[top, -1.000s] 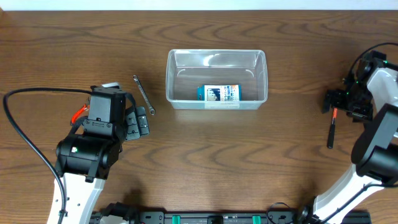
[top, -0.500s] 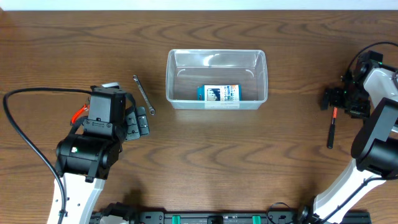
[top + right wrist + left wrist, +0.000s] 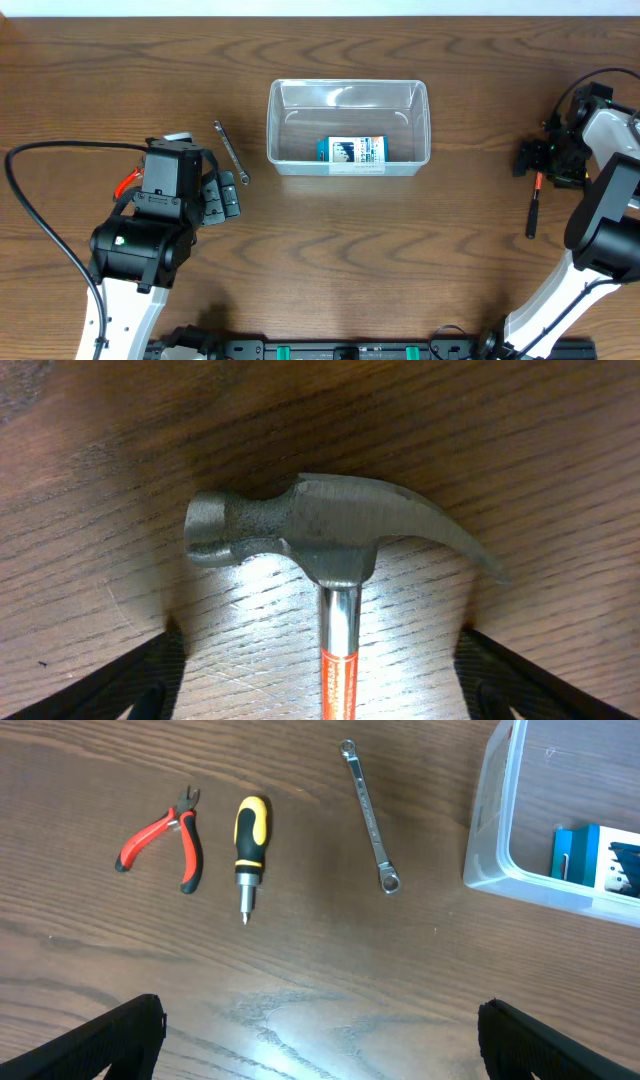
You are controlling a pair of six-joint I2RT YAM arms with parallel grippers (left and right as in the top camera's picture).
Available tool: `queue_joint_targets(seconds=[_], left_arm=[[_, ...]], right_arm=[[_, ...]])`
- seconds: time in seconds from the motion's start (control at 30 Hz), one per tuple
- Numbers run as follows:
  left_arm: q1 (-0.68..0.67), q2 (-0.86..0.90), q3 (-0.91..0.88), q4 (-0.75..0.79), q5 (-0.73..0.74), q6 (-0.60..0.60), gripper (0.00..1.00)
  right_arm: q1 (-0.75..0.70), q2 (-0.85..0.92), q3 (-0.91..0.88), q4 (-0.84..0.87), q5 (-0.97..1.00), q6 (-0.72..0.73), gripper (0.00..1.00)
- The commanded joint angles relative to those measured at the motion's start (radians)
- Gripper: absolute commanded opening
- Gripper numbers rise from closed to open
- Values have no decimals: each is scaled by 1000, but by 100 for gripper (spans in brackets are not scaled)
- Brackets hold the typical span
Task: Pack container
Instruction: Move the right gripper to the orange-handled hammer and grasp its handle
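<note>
Clear container (image 3: 271, 125), red-and-black pliers (image 3: 165, 838), yellow-and-black screwdriver (image 3: 249, 845), silver wrench (image 3: 368, 817), grey-headed hammer (image 3: 335, 540)

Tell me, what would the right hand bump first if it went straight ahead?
Probably the steel-headed claw hammer with the orange handle, lying between the right hand's open fingers; depth is hard to judge.

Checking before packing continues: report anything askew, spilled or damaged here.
Nothing stands out. The clear plastic rectangular container sits upright, a blue box inside; the silver wrench, red-handled pliers, yellow-and-black screwdriver and steel-headed hammer all lie flat on the wooden table, with no visible damage.
</note>
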Motion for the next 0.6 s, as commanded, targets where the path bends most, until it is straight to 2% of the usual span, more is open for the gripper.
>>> queue_joint_targets(seconds=[0.0,0.13,0.2,0.37,0.57], left_arm=[[-4,4,6,-1,-5,5,98],[-4,4,6,-2,-5,5,98],[-4,4,6,-2,-5,5,98],[-4,4,6,-2,-5,5,98],[-4,4,6,-2,-5,5,98]], right_arm=[[-11,56,-9,2,27,-3,81],[-11,56,-9,-1,27,-3,70],[-11,56,-9,-1,27,-3,67],[-11,56,-9,-2,27,-2,49],[-11,56,-9,-2,27,-2,33]])
